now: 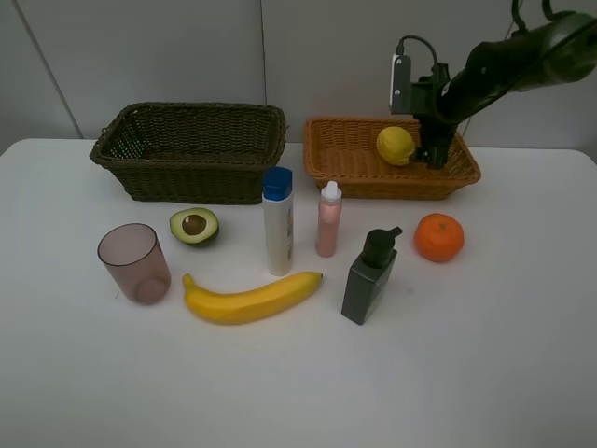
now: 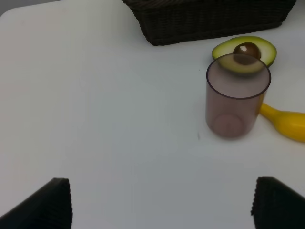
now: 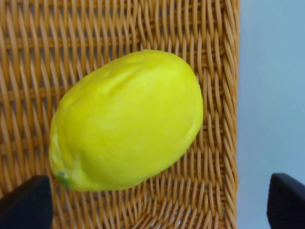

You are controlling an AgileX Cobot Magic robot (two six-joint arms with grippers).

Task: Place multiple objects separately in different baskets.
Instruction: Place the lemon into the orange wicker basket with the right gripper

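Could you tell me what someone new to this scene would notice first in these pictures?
The bright lemon lies in the orange-tan basket at the back right, the open right gripper just beside it. In front, on the white table, a long banana and an orange stand out.

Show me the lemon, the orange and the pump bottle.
lemon (image 3: 126, 119), right wrist view, middle of peel.
orange (image 1: 438, 236), exterior high view, centre of fruit.
dark green pump bottle (image 1: 367, 285), exterior high view, bottle body.
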